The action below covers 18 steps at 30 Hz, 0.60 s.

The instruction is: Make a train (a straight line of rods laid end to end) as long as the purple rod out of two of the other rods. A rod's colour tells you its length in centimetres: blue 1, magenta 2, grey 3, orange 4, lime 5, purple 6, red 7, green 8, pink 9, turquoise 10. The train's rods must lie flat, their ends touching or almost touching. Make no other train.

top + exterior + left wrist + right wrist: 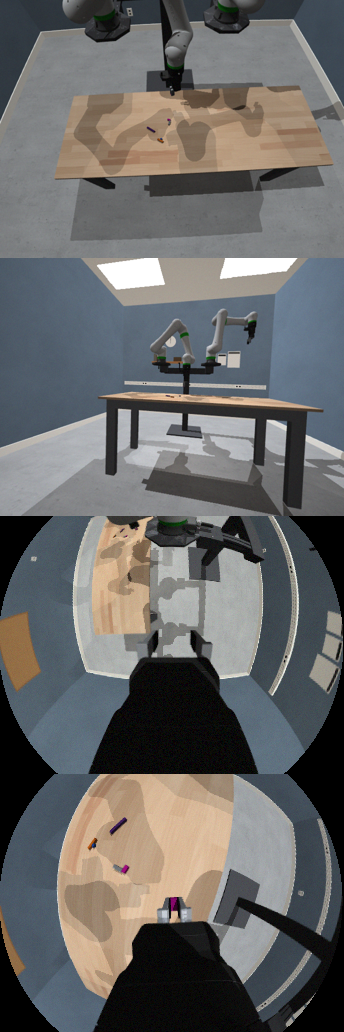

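Jaws of the right arm (172, 91) (185, 384) (174, 910) clamped on a magenta-coloured rod (173, 903), held up off the tabletop (236, 124) (250, 402) (120, 606) (175, 824), near its edge on the arms' side in top view. Held rod's full length can't be told. Left arm's jaws (248, 340) wide apart, nothing between them, raised high, well away from the rods.

Purple rod (150, 129) (118, 825) lies flat on the tabletop, apart from the other rods, slanted in top view. Orange rod (160, 140) (92, 844) flat near it, roughly parallel in top view. Blue rod (161, 138) (94, 845) right beside the orange one, at its long side, not at an end; contact can't be told. Second magenta rod (168, 119) (125, 869) sits at one end of the grey rod (169, 122) (117, 868), turned crosswise to it; touching or nearly, can't tell. Both apart from the purple rod. No two-rod train matching purple laid out. Exterior view: rods too small to sort out fully.
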### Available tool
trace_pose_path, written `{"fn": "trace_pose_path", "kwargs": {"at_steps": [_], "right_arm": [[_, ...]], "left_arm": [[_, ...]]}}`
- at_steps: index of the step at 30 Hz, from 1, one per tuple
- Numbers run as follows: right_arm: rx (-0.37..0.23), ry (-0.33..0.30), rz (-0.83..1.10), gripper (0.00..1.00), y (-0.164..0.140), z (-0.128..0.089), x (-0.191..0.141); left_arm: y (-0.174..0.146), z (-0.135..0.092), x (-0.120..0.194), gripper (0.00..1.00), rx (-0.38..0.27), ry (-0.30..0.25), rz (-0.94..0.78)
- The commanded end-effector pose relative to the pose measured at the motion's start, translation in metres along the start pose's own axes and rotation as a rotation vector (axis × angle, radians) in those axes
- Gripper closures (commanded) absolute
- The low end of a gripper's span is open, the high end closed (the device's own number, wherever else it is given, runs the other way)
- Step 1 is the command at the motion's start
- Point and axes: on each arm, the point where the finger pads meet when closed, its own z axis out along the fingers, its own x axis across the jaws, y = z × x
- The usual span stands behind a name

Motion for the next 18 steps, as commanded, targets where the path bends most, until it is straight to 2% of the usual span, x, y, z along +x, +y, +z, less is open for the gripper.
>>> {"fn": "trace_pose_path", "kwargs": {"at_steps": [1,7,15,18], "right_arm": [[-0.001,-0.002,0.0,0.76,0.001,0.001,-0.001],[0.0,-0.002,0.0,0.76,0.001,0.016,-0.001],[0.0,-0.002,0.0,0.76,0.001,0.051,-0.001],[0.0,-0.002,0.0,0.76,0.001,0.055,-0.001]], "left_arm": [[0.0,-0.001,0.0,0.0,-0.002,0.0,0.0],[0.0,-0.001,0.0,0.0,-0.002,0.0,0.0],[0.0,-0.001,0.0,0.0,-0.002,0.0,0.0],[0.0,-0.001,0.0,0.0,-0.002,0.0,0.0]]}}
